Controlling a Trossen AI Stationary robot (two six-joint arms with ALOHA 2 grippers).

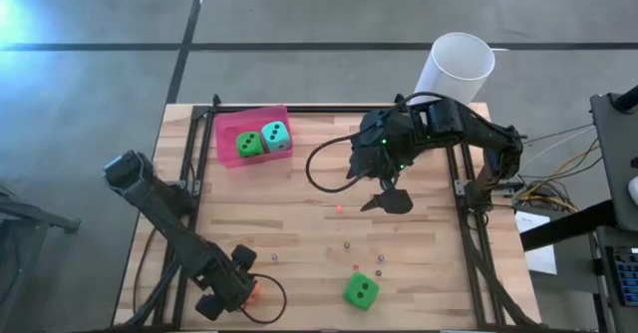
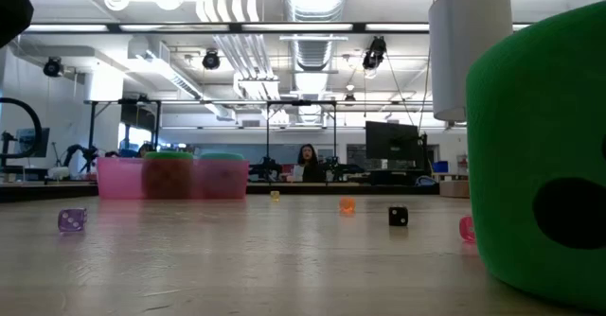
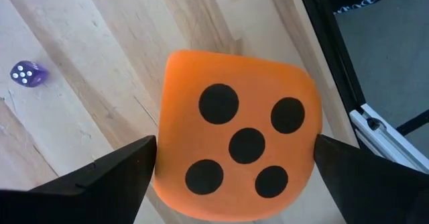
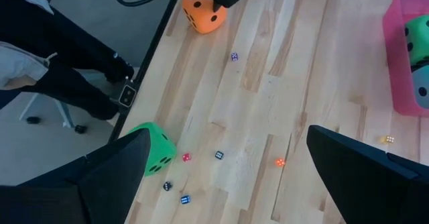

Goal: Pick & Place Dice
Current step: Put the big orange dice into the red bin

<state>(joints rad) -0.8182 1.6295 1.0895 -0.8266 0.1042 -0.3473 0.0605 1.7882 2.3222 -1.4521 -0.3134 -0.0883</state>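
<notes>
An orange die [image 3: 238, 140], five pips up, rests on the wooden table near its front left corner. My left gripper [image 3: 234, 143] points down over it, open, one finger close by each of two opposite sides. It also shows in the high view, left gripper [image 1: 244, 289]. A bright green die [image 1: 361, 291] sits on the table near the front edge. Another green die [image 1: 249, 144] and a teal die [image 1: 276, 137] lie in a pink container [image 1: 231, 126] at the far left. My right gripper [image 1: 389, 201] hangs open above the table's middle right.
A white cup [image 1: 459, 66] stands at the far right corner. Several tiny dice [image 4: 219, 155] lie scattered across the table's middle and front. A black frame [image 1: 469, 223] rims the table. A person [image 2: 308, 160] sits far back in the room.
</notes>
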